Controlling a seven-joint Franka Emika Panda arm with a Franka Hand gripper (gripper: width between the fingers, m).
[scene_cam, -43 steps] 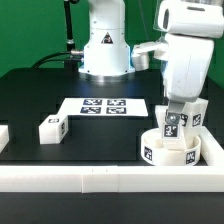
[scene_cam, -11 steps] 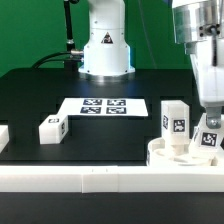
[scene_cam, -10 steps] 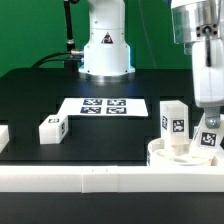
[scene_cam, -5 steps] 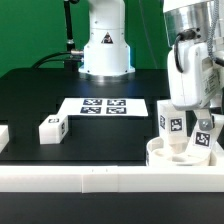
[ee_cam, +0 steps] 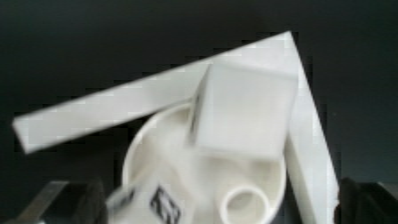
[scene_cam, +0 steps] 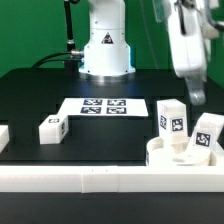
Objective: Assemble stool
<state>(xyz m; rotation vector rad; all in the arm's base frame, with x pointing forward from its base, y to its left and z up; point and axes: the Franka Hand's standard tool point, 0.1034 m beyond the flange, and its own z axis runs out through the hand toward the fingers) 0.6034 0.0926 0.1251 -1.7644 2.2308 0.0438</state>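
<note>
The seat point(scene_cam: 165, 153) sits in the tabletop's front corner on the exterior view's right, with one leg point(scene_cam: 172, 120) upright in it and a second leg point(scene_cam: 206, 134) leaning. Your gripper point(scene_cam: 197, 96) hangs above, jaws spread and empty. Leave the leaning leg in its slanted socket, and go for the third leg lying on the left.
</note>
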